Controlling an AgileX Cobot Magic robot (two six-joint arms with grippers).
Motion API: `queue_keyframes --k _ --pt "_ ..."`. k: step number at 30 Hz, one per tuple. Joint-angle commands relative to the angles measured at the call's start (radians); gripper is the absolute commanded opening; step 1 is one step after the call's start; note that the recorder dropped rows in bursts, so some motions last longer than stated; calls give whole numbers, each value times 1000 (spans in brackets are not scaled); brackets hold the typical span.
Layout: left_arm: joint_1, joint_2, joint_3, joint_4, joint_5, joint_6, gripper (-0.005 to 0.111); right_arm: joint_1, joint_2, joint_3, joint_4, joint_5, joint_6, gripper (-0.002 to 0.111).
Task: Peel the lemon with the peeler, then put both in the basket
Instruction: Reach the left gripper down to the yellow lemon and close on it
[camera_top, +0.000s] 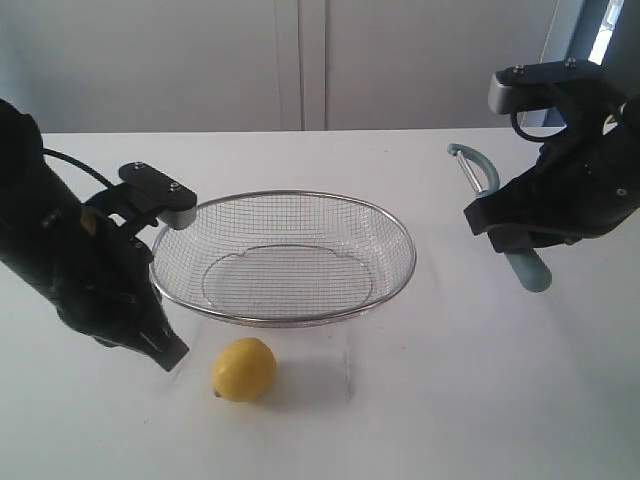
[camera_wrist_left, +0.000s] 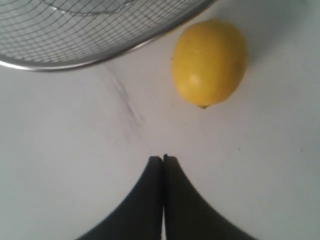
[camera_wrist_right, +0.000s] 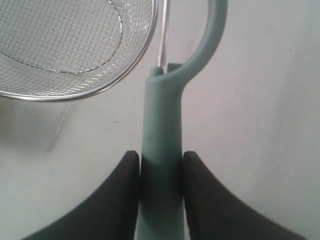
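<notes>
The yellow lemon (camera_top: 244, 369) (camera_wrist_left: 209, 62) lies on the white table just in front of the wire-mesh basket (camera_top: 385, 215) (camera_wrist_left: 75, 62) (camera_wrist_right: 100, 87). My left gripper (camera_top: 165, 350) (camera_wrist_left: 163, 159) hovers to the left of the lemon, shut and empty, its tips apart from the fruit. On the right, my right gripper (camera_top: 505, 232) (camera_wrist_right: 161, 157) is shut on the handle of the pale teal peeler (camera_top: 480, 180) (camera_wrist_right: 162, 130). The peeler's curved head and metal blade point away toward the table's back. Whether the peeler still rests on the table I cannot tell.
The basket holds nothing and sits mid-table between the two arms. A pale wall (camera_top: 300, 60) runs behind the table's far edge. White tabletop (camera_top: 450, 400) stretches in front and to the right of the lemon.
</notes>
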Motion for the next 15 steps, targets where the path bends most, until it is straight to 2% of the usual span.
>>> queue_keyframes --k 1,11,15 --pt "-26 51 -29 -43 -9 9 0 1 -8 3 2 -18 -2 0" --pt "-28 131 -54 -152 -67 65 0 1 -8 3 2 -18 -2 0" --pt "-27 132 -54 -262 -101 154 15 1 -8 3 2 -18 -2 0"
